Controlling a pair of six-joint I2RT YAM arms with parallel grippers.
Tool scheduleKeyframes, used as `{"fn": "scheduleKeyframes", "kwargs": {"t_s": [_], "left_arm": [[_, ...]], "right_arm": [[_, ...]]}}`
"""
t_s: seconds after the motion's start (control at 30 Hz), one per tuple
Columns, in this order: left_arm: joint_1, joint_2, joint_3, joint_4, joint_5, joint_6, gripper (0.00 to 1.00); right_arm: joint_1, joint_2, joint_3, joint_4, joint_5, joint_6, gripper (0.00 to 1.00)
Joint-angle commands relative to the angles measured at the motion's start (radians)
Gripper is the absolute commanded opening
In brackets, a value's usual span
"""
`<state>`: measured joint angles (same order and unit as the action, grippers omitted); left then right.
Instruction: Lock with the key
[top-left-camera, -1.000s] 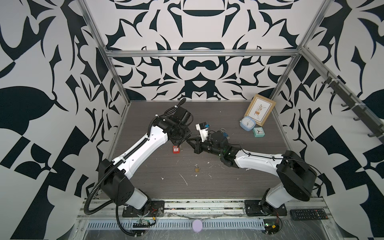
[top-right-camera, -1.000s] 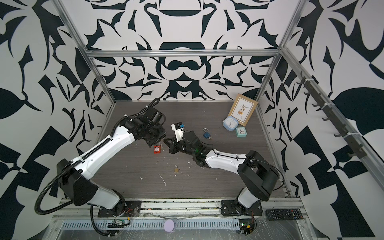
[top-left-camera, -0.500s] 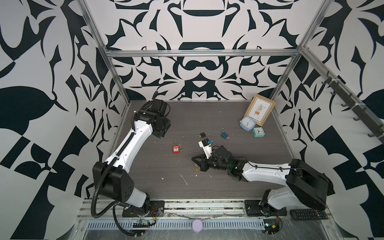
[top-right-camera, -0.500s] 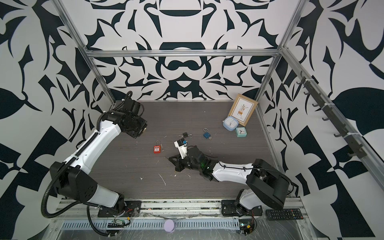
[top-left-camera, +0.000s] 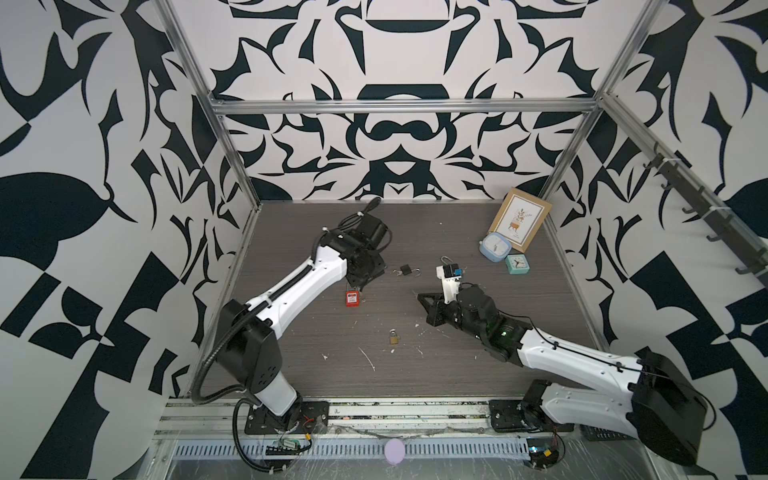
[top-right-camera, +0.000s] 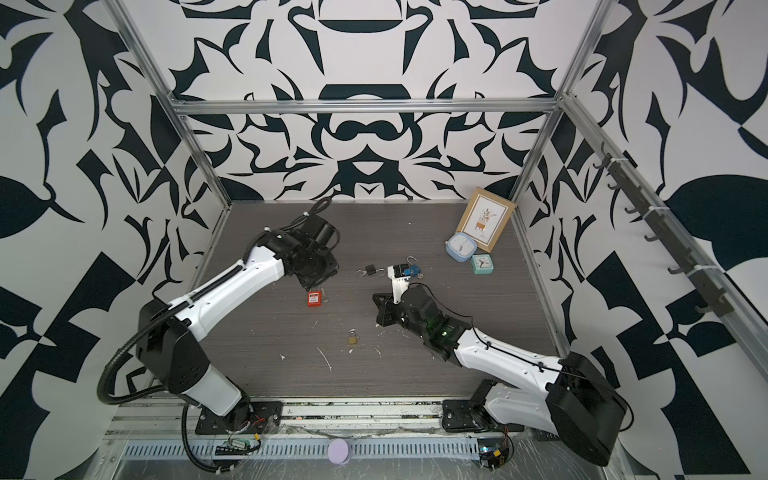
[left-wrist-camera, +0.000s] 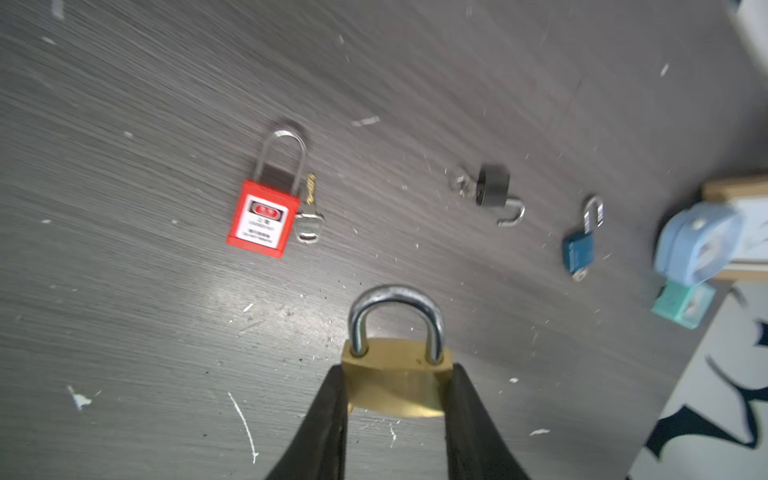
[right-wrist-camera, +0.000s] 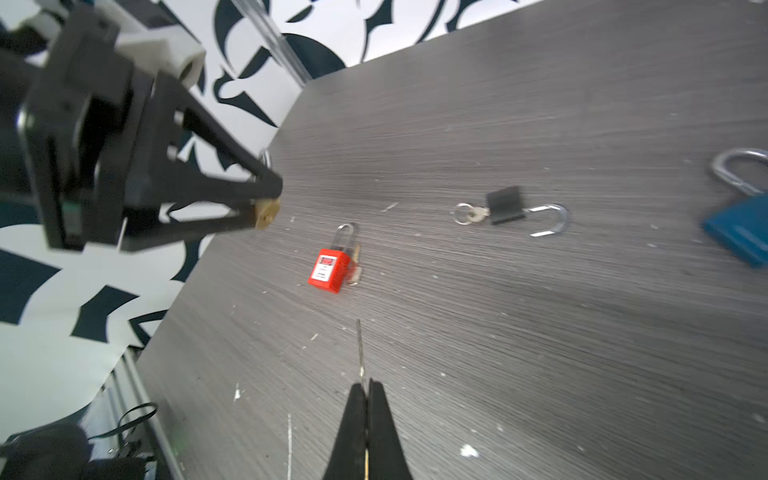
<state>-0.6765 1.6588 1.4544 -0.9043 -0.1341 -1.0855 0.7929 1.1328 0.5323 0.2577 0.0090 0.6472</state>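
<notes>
Red safety padlock (left-wrist-camera: 263, 218), loose key (left-wrist-camera: 309, 216) touching: near left pincer (left-wrist-camera: 395, 386). Black padlock (left-wrist-camera: 492, 191), shackle open: beyond it. Blue padlock (left-wrist-camera: 578, 249): farther. Blue clock (left-wrist-camera: 694, 243), teal clock (left-wrist-camera: 681, 305), framed print (top-left-camera: 519, 220): well apart from pincer.

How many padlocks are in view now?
5: brass padlock in the left gripper; red padlock lying near it; black padlock and blue padlock farther right, shackles open; loose brass padlock nearer the bases.
</notes>
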Motion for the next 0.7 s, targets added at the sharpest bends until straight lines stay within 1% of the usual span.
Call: {"fn": "scheduleKeyframes", "kwargs": {"t_s": [0.0, 0.07, 0.17, 0.4, 0.53, 0.67], "left_arm": [[-0.071, 0.079, -0.002, -0.038, -0.01, 0.056, 0.0], [-0.103, 0.133, 0.003, -0.034, 0.003, 0.064, 0.0], [-0.125, 0.199, 0.006, -0.008, 0.029, 0.079, 0.0], [-0.127, 0.311, 0.036, 0.045, 0.038, 0.139, 0.0], [-0.127, 0.376, 0.059, 0.037, 0.05, 0.155, 0.0], [-0.127, 0.401, 0.058, 0.065, 0.056, 0.169, 0.0]], "right_arm": [[-0.051, -0.027, -0.026, -0.105, 0.041, 0.083, 0.0], [-0.075, -0.034, -0.05, -0.1, 0.027, 0.107, 0.0], [-0.084, -0.032, -0.061, -0.101, 0.014, 0.113, 0.0], [-0.087, -0.007, -0.06, -0.107, -0.001, 0.103, 0.0], [-0.089, 0.008, -0.059, -0.1, -0.006, 0.1, 0.0], [-0.091, 0.024, -0.054, -0.094, -0.014, 0.099, 0.0]]}}
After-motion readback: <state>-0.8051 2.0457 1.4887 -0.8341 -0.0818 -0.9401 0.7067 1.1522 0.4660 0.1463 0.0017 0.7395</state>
